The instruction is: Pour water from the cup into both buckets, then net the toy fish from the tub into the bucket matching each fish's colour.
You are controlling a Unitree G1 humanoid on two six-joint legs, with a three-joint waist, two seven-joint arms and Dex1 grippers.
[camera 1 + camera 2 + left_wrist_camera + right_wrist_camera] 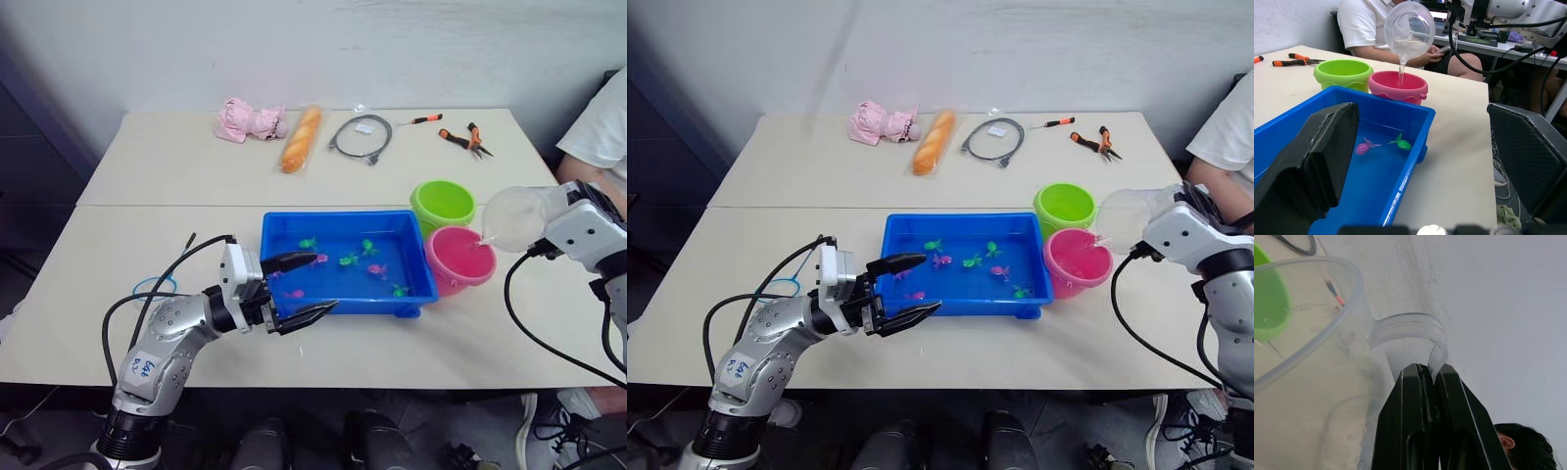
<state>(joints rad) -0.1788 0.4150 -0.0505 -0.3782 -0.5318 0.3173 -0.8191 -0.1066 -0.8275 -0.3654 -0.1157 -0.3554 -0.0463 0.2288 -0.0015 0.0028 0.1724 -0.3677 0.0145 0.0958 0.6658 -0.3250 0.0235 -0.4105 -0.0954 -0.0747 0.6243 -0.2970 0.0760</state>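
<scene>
Pouring under way: at right of the head view, clear cup [516,217] tipped over the pink bucket [459,258], a thin stream of water [1400,73] falling from the spout into it. Right gripper [1429,377] clamped tight on the cup's handle, fingers pressed together around the thin loop. Lime green bucket [443,205] just behind the pink one, touching or nearly so; whether already filled, impossible to tell. Blue tub [275,230] at centre frame, just left of the buckets, holding water and all the toy fish [348,259], pink and green alike, none moved out yet. Left gripper [302,287] at lower centre, spread wide and empty, hovering at the tub's left near corner. Net [155,287] lying on the table at lower left, beside the left arm, not picked up. By judgement, first stage only partly done: possibly the green bucket left to fill, then all the netting and sorting.
</scene>
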